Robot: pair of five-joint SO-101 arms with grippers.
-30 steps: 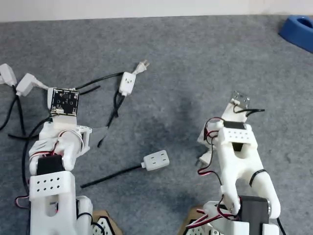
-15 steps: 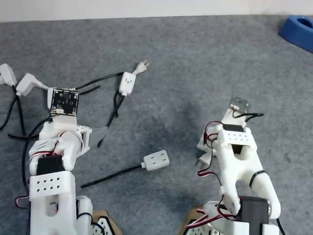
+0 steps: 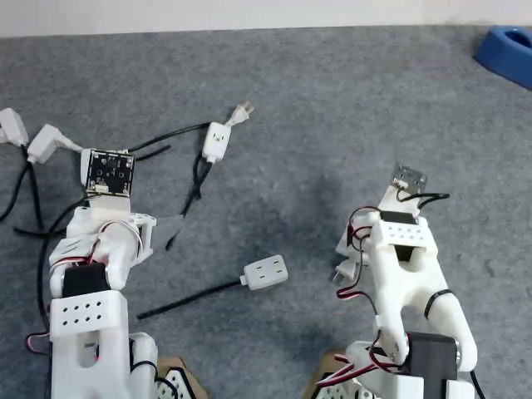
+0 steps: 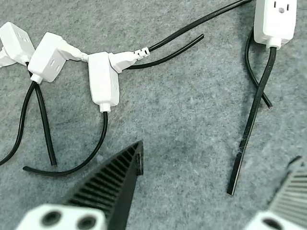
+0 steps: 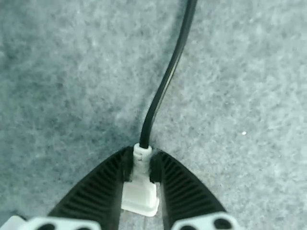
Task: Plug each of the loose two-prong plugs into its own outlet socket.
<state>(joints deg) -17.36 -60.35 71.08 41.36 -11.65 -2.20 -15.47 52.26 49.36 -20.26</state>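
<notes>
Got the right gripper (image 5: 140,160) squeezed down narrow on a white plug (image 5: 139,194), pinching right at the neck by the black cord (image 5: 165,81). Can't make out the prongs from the wrist view, so no telling their direction. From up high, spotting that same plug low beside the right arm, on the side toward the left arm, near the free socket (image 3: 265,272) lying on the grey carpet (image 3: 332,100) between the two arms, slots up by the look of it.

Over on the other side, seeing the left gripper (image 4: 218,153) spread wide with nothing in it, hanging over bare carpet, with a second socket (image 4: 274,21) well ahead of it and, off to one side, what looks like a plug already seated in another socket (image 4: 103,76).

Tips for doing this bit right, just my guess:
- Keep that pinch firm, or risk a swivel, held by the neck like that.
- Swing over the free socket and line the prongs up with one pair of slots first.
- Then push straight down, no angle.
- Expect some skating on the carpet from a socket that loose and light.
- Probably worth pinning it with the idle left gripper before pressing
</notes>
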